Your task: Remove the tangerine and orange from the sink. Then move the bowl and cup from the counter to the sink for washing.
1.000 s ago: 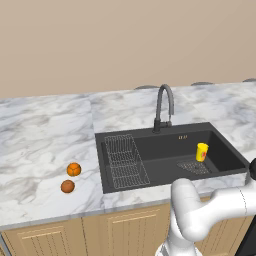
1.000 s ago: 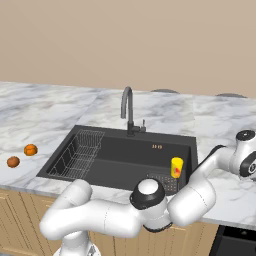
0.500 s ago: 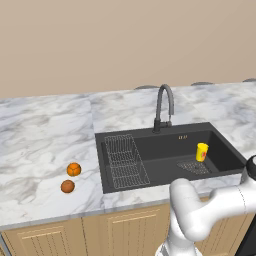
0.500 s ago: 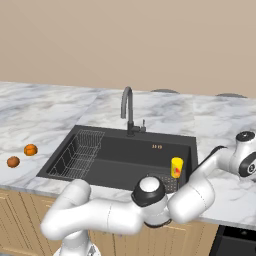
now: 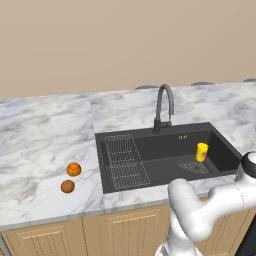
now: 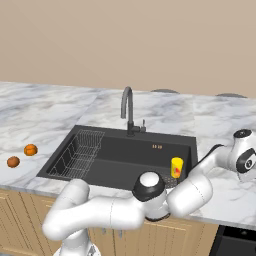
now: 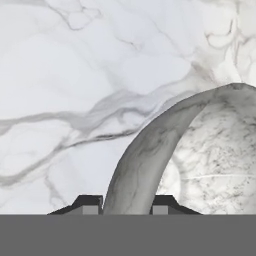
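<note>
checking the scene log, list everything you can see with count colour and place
fruits: 2, orange, on the counter left of the sink
cup: 1, yellow, upright in the sink's right part
wire rack: 1, light grey, left side of the sink
faucet: 1, dark, behind the sink
sink: 1, dark grey, set in the counter
counter: 1, white-grey marble
bowl: 1, speckled grey-white, on the counter
claw: 1, dark tips either side of the bowl's rim

Beige wall (image 5: 100,40) behind; light wooden cabinet doors (image 5: 120,235) below; dark appliance (image 6: 235,242) at right
</note>
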Robot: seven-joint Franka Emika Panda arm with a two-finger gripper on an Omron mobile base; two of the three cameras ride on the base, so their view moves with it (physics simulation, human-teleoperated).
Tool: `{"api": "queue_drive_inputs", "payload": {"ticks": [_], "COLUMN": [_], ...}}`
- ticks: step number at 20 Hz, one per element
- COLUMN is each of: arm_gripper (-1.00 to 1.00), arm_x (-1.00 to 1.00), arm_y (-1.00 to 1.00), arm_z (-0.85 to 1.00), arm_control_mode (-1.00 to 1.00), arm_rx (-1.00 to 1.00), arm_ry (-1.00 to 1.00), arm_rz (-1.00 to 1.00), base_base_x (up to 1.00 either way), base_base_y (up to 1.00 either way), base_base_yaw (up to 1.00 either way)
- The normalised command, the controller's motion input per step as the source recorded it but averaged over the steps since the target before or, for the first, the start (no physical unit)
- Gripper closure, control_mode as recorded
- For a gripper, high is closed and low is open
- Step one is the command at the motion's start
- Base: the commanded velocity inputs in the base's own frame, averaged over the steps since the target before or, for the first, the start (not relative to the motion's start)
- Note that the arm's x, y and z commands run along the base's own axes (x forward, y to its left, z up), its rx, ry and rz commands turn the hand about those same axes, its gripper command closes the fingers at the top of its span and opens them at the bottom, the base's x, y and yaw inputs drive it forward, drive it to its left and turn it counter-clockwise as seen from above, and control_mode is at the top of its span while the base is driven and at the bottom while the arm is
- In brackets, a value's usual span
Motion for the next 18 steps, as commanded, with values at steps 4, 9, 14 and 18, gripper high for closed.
{"api": "queue_drive_inputs", "payload": {"ticks": [4,9,14,18], "arm_gripper": [1.0,1.0,1.0,1.0], "arm_x": [0.0,-0.07,-0.16,-0.07], "arm_y": [-0.03,0.09,0.17,0.23], "arm_z": [-0.1,0.06,0.07,0.1], "arm_control_mode": [-1.0,-1.0,-1.0,-1.0], "arm_rx": [0.02,0.03,0.08,0.04], "arm_ry": [0.18,0.06,0.0,-0.1], "arm_rz": [0.04,0.09,0.11,0.11], "base_base_x": [0.0,0.0,0.0,0.0], "base_base_y": [0.0,0.0,0.0,0.0], "base_base_yaw": [0.0,0.0,0.0,0.0]}}
